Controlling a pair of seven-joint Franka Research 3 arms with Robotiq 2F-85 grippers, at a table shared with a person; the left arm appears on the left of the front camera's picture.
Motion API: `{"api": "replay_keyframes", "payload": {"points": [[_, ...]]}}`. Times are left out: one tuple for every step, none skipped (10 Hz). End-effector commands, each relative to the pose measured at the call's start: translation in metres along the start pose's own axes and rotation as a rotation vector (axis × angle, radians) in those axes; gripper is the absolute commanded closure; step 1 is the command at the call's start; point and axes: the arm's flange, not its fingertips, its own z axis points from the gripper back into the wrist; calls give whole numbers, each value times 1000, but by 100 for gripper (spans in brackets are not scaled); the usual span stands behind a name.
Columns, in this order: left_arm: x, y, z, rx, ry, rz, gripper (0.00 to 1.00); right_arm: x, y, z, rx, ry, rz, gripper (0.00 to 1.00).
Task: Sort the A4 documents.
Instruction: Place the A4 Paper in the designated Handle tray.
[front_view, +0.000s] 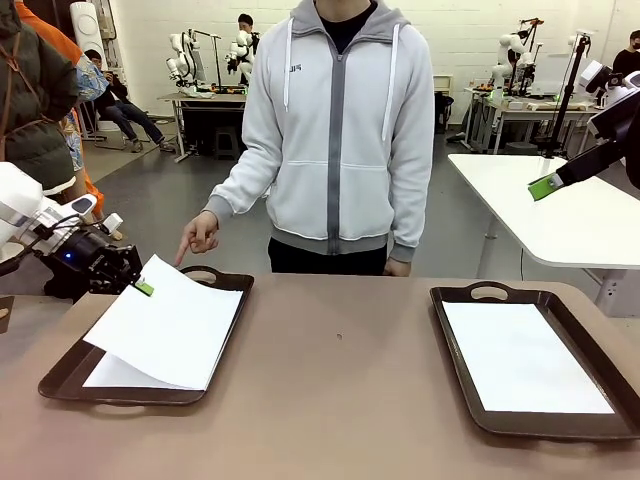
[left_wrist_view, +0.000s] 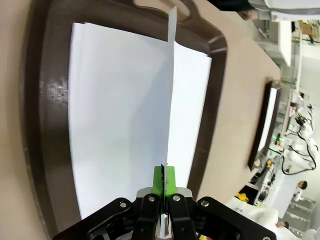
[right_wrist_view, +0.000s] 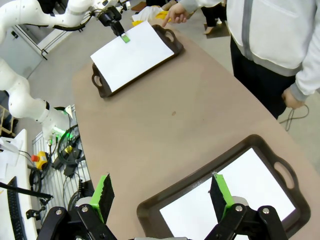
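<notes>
While our left end effector (front_view: 143, 287) pinches the top sheet (front_view: 170, 325) above the left tray (front_view: 60, 378), our right end effector (right_wrist_view: 160, 195) waits wide open. Next we should lower it and let it go on the left tray.

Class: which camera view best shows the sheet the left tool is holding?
Front view: the lifted sheet shows whole, raised over the left tray, pinched by the left tool. Left wrist view shows it edge-on; right wrist view shows it small, far off.

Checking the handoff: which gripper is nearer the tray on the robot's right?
Right. The right gripper hangs open above the right tray; the left gripper pinches a sheet over the other tray.
</notes>
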Motion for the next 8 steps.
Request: {"api": "replay_keyframes", "payload": {"points": [[-9, -3, 4, 90, -23, 39, 99, 0, 1, -1, 1, 9, 5, 0], [-9, 0, 4, 100, -18, 43, 99, 0, 1, -1, 1, 9, 5, 0], [-10, 1, 1, 102, -14, 41, 99, 0, 1, -1, 1, 9, 5, 0], [-9, 1, -3, 106, -9, 40, 99, 0, 1, -1, 1, 9, 5, 0], [-9, 1, -7, 106, -2, 35, 99, 0, 1, -1, 1, 9, 5, 0], [-8, 1, -10, 112, 7, 28, 99, 0, 1, -1, 1, 9, 5, 0], [-5, -2, -12, 115, 15, 19, 99, 0, 1, -1, 1, 9, 5, 0], [-2, -3, -14, 119, 17, 11, 99, 0, 1, -1, 1, 9, 5, 0]]}}
